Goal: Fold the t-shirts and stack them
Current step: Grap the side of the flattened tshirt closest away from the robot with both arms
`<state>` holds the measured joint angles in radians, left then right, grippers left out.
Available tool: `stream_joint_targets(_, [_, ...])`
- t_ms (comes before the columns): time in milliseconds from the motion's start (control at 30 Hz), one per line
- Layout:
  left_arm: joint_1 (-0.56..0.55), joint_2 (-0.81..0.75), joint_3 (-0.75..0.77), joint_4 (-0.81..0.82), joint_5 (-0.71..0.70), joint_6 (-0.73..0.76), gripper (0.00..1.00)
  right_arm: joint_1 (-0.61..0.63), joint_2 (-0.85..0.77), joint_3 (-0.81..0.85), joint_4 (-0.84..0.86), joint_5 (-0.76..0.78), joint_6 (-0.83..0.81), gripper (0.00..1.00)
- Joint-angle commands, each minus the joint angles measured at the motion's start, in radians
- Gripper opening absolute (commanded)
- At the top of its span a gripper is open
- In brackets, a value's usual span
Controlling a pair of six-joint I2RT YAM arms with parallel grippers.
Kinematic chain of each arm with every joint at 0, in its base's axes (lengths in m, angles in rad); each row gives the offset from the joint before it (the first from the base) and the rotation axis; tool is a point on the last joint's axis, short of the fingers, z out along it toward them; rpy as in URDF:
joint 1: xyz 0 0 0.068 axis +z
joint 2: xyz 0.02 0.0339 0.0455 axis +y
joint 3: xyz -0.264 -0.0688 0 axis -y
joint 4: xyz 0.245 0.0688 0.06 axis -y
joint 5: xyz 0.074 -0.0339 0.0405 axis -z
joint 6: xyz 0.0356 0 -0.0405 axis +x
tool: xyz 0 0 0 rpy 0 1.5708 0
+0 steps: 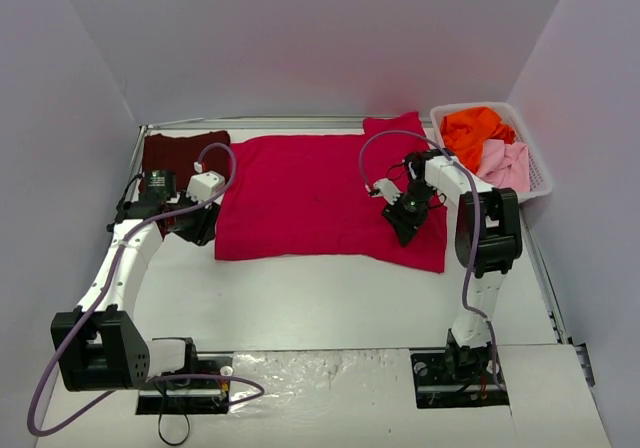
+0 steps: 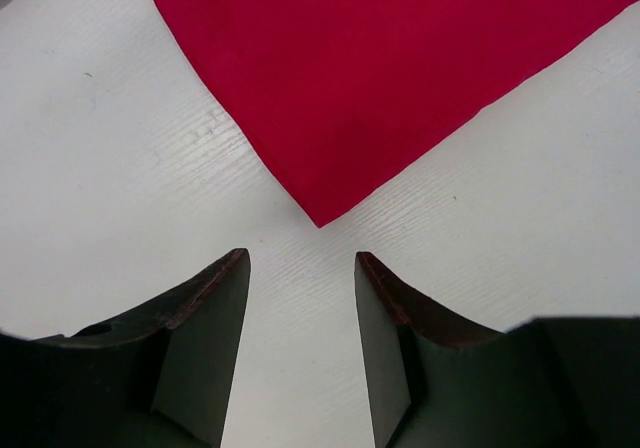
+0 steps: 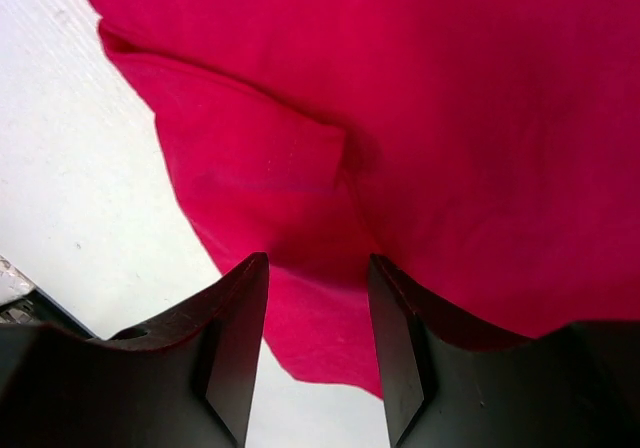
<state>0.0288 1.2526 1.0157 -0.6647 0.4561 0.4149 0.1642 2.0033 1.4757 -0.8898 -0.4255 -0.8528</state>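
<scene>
the left gripper [image 2: 300, 260] is seen with its jaws parted by a moderate gap, and nothing is held between them. only the bare white table [image 2: 100, 168] is seen through the gap. a pointed corner of the crimson-red t-shirt [image 2: 380, 68] is found just ahead of the fingertips, apart from them, and the cloth widens away from the tool. from above, this shirt is seen spread flat between the two grippers. the dark maroon t-shirt [image 1: 183, 155] is laid flat beyond the left gripper, on its far left side, just beside the crimson cloth's edge.

the right gripper [image 3: 318, 260] is likewise held open by a moderate gap, with nothing clamped. crimson cloth is seen under it and ahead of it. a doubled layer of the cloth with a stitched seam is seen ahead, toward the left finger, and the shirt's edge is crossed by the fingers, with table showing to their left. whether the fingertips touch the cloth cannot be told.

beyond and to the right of the right gripper, a white mesh basket [image 1: 540, 183] is placed, well apart from it. an orange t-shirt [image 1: 475, 128] and a pale pink t-shirt [image 1: 505, 163] are bunched inside it.
</scene>
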Motion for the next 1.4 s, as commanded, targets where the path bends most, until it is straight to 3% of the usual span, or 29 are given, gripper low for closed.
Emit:
stream_joint_targets(0, [0.010, -0.013, -0.002, 0.010, 0.021, -0.001, 0.45, -0.006, 0.028, 0.020, -0.041, 0.019, 0.004, 0.41])
stream_joint_targets(600, [0.013, -0.010, -0.003, 0.011, 0.026, 0.001, 0.45, -0.063, -0.031, -0.014, -0.047, 0.060, -0.008, 0.45])
stream_joint_targets(1000, [0.013, 0.017, 0.032, -0.065, 0.038, 0.051, 0.45, -0.066, -0.021, -0.063, -0.057, -0.002, -0.038, 0.41])
stream_joint_targets(1100, [0.007, 0.048, 0.044, -0.094, 0.018, 0.076, 0.42, -0.066, -0.018, -0.069, -0.054, 0.001, -0.038, 0.33])
stream_joint_targets(1167, [0.002, 0.057, 0.044, -0.102, 0.015, 0.096, 0.40, -0.066, -0.017, -0.069, -0.052, 0.002, -0.037, 0.18])
stream_joint_targets(1267, [-0.015, 0.039, 0.029, -0.104, -0.008, 0.119, 0.33, -0.068, -0.023, -0.064, -0.051, 0.005, -0.029, 0.06])
stream_joint_targets(1367, [-0.047, 0.007, 0.015, -0.130, -0.040, 0.179, 0.32, -0.066, -0.038, -0.061, -0.051, 0.004, -0.020, 0.02])
